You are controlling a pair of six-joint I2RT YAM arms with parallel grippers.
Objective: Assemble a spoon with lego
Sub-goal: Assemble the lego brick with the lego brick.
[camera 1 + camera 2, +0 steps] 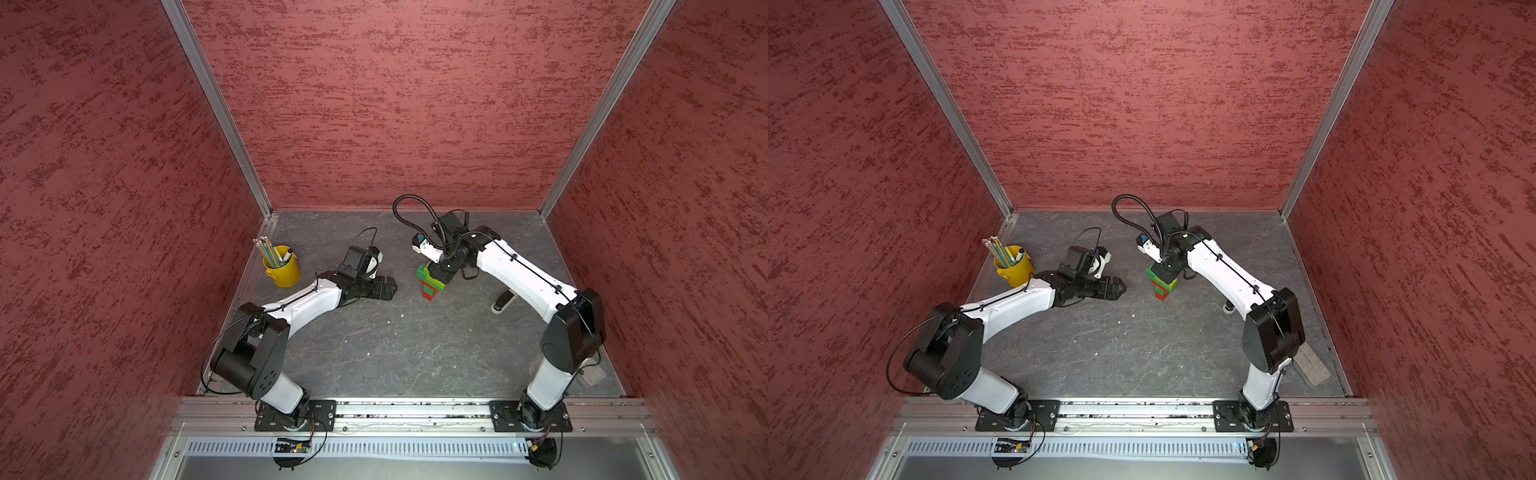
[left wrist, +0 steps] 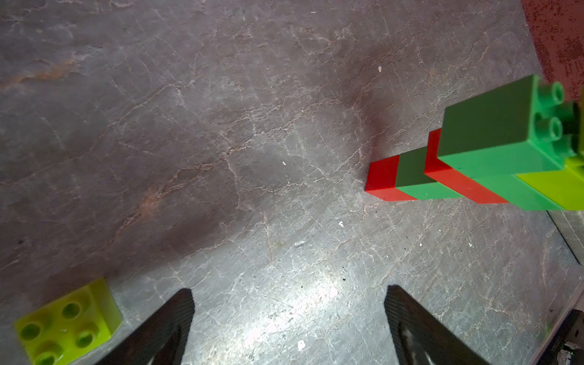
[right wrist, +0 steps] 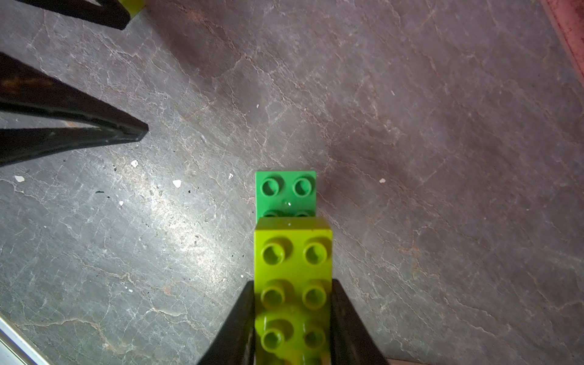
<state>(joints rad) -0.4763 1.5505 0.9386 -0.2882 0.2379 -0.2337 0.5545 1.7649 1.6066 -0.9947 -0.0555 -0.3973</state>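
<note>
Spoon [image 1: 428, 286] upright | stem down, head up | right pincer [image 3: 293, 286] gripping head

The red, green and lime plastic brick spoon [image 1: 431, 282] stands on the grey stone-pattern worktop [image 1: 395, 353], right claw [image 3: 293, 284] on top. The left claw [image 2: 288, 289] sits left of it, apart; a lime square plastic brick [image 2: 68, 322] lies beside that claw. The yellow metal cup [image 1: 284, 270] stands farther left.

Seen from high overhead in both top views, facing down, near-identical coverage of whole cell. From wrists: close-up onto table [image 2: 221, 126]; shared spoon [image 2: 493, 132], side-on from left, top-down from right.
</note>
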